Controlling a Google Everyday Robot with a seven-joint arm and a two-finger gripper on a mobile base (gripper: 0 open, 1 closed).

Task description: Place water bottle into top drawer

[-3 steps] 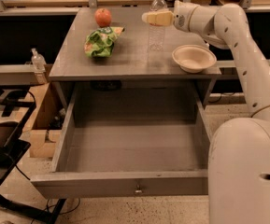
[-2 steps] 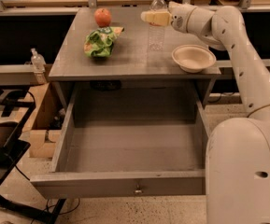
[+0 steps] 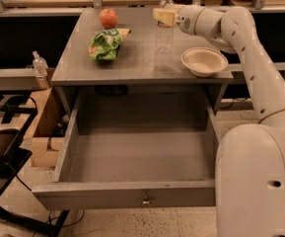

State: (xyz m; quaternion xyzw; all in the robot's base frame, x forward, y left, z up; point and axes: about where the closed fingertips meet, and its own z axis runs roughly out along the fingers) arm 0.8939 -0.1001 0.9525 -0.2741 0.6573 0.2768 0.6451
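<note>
From my end the gripper [image 3: 164,17] is up at the far right of the table [image 3: 132,65], right at the shoulder of the water bottle [image 3: 164,36]. Its cream pad overlaps the bottle just under the white cap, but I can't tell whether the jaws are actually pinching it or just sitting around it. The bottle is standing upright on the table top, not in the drawer.

The top drawer [image 3: 132,196] is pulled wide open toward the near side, with its small metal knob [image 3: 145,200] at the centre of the front panel. Also on the table: a red apple [image 3: 108,18] at the far left, a crumpled green bag [image 3: 105,43] just in front of it, and a pale bowl [image 3: 204,61] at the right edge, near the bottle but apart from it.
</note>
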